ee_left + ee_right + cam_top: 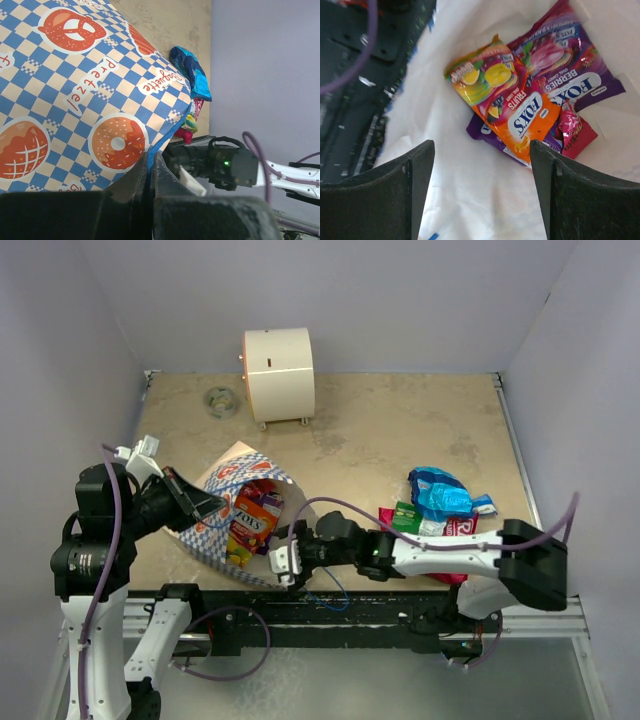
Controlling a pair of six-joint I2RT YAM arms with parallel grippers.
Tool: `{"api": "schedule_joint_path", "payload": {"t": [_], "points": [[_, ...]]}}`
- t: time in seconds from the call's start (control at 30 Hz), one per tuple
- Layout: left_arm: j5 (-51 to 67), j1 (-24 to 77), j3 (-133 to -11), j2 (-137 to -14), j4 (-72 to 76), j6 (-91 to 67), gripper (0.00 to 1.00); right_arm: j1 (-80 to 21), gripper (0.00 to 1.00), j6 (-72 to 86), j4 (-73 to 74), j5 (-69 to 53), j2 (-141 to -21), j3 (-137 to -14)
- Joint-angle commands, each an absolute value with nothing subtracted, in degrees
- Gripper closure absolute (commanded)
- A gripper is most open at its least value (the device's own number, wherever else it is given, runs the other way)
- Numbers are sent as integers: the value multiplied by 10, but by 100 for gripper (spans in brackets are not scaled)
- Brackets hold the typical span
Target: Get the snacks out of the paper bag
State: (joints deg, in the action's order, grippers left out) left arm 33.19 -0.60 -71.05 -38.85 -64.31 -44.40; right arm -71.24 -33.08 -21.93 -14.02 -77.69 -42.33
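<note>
Right claw (481, 146) hangs at the mouth of the paper bag (226, 474), its two dark fingers spread wide and holding nothing, pointed into the white inside. Just past the fingers, an orange packet (510, 105) lies on top of the heap in the bag. A purple packet (572, 75) sits beside and partly under it, and a crumpled pink packet (576, 131) touches its lower corner. More purple shows under the orange one.

On the other side, the left claw (150, 162) has its fingers pressed together, pinching the blue-edged rim of the bag's checkered wall. The bag is tipped over on the counter (380, 430) near the front edge, between the two arms, with its opening facing the right arm.

To the right, well apart from the bag, a blue packet (440, 490), a green packet (408, 517) and a red packet (460, 527) lie bunched together on the counter, touching one another.

Farthest back, a cream cylindrical box (278, 373) stands by the rear wall, with a small round disc (219, 400) just to its left.
</note>
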Motion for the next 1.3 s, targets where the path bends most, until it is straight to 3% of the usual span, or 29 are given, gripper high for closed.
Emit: {"api": "schedule_joint_path", "payload": {"t": [0.0, 0.13, 0.33, 0.57, 0.8, 1.07, 1.27], "points": [[336, -4, -719, -392, -646, -442, 100, -717, 22, -443, -304, -55, -846, -469], [341, -4, -715, -389, -652, -437, 100, -715, 28, -440, -277, 0, -918, -517], [350, -4, -701, -377, -653, -439, 100, -714, 27, -444, -297, 2, -977, -541], [363, -4, -698, -374, -653, -434, 100, -707, 25, -303, -327, -10, -1022, -597], [365, -4, -701, -374, -655, -429, 100, -707, 16, -76, -341, 86, -1070, -644], [365, -4, -702, -372, -658, -428, 100, -706, 4, -16, -312, 130, -1121, -659], [359, -4, -704, -374, -661, -431, 100, -706, 12, -13, -281, 145, -1145, -653]]}}
